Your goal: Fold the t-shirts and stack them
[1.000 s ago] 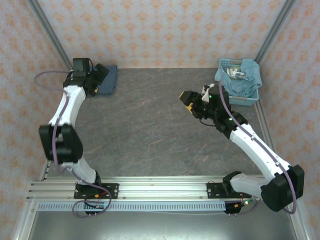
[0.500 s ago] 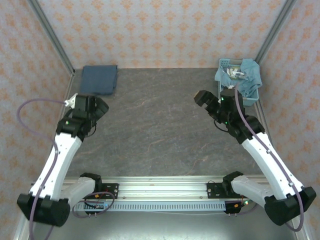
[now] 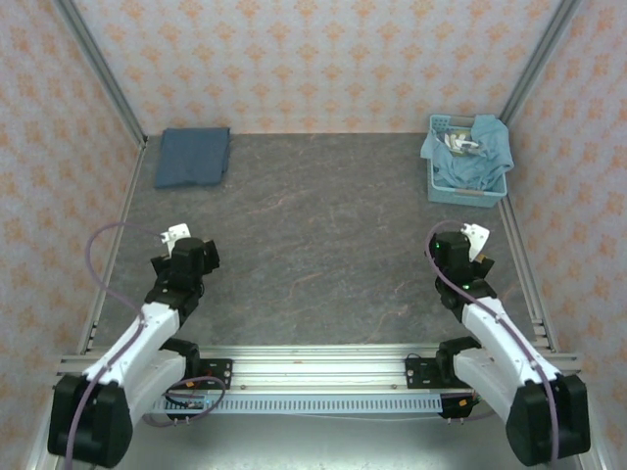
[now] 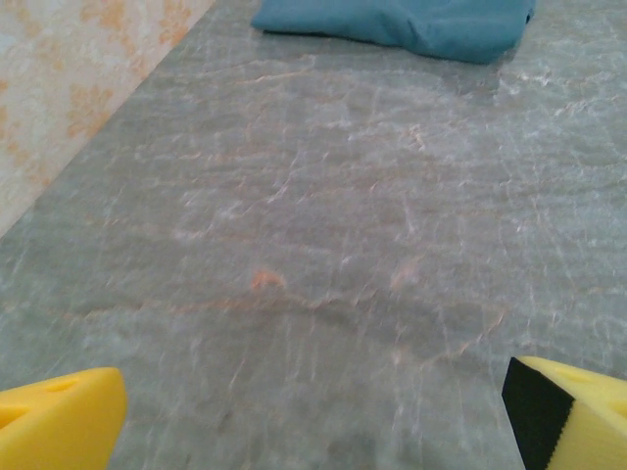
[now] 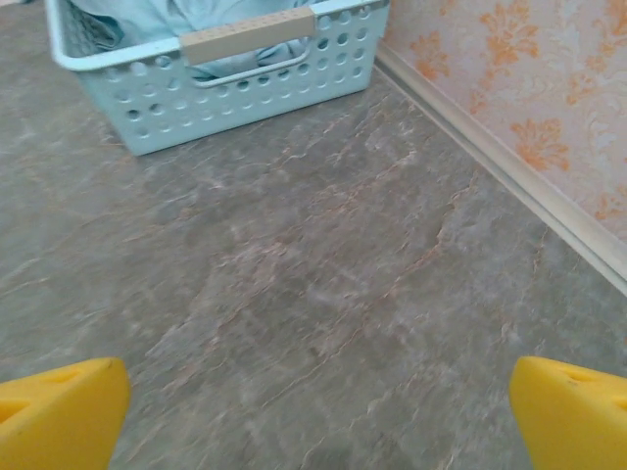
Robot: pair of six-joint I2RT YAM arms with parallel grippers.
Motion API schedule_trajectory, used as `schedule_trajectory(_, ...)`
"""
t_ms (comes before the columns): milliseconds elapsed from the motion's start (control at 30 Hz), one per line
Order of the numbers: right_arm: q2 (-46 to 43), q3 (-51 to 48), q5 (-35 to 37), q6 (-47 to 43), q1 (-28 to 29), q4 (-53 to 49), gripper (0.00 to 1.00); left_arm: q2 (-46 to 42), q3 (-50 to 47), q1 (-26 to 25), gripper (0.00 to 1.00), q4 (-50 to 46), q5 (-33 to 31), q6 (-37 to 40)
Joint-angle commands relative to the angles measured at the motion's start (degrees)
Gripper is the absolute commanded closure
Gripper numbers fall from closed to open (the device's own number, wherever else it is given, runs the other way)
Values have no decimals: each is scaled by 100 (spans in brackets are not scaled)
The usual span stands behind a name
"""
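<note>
Folded slate-blue fabric t-shirt [image 3: 194,157] [image 4: 392,20] is laid at the desk's [image 3: 323,225] far-left corner, well apart from left gripper [image 4: 313,421] and right gripper [image 5: 315,416]; both jaws are spread wide, empty.

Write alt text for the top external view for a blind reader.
The left gripper and right gripper, open and empty, sit over the near part of a grey table. A folded dark blue t-shirt lies at the far left corner; a teal t-shirt is bunched in a light-blue basket at far right.
</note>
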Motion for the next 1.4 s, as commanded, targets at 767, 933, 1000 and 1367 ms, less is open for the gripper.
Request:
schedule_trajectory(767, 3529, -75, -1817, -1113, -941, 5308, 1, 3268, -194, 552, 0, 5565, 646, 910)
schedule_trajectory(933, 3620, 50, -1766, -1122, -935, 5208, 1, 3304, 290, 484, 0, 4564, 737, 1003)
schedule_trajectory(1000, 3599, 118, -1752, -1140, -925, 5042, 1, 3270, 321, 500, 0, 4443, 771, 972)
schedule_trajectory(1367, 3598, 111, -1541, -1278, -755, 5078, 1, 3272, 364, 424, 0, 4355, 674, 1048)
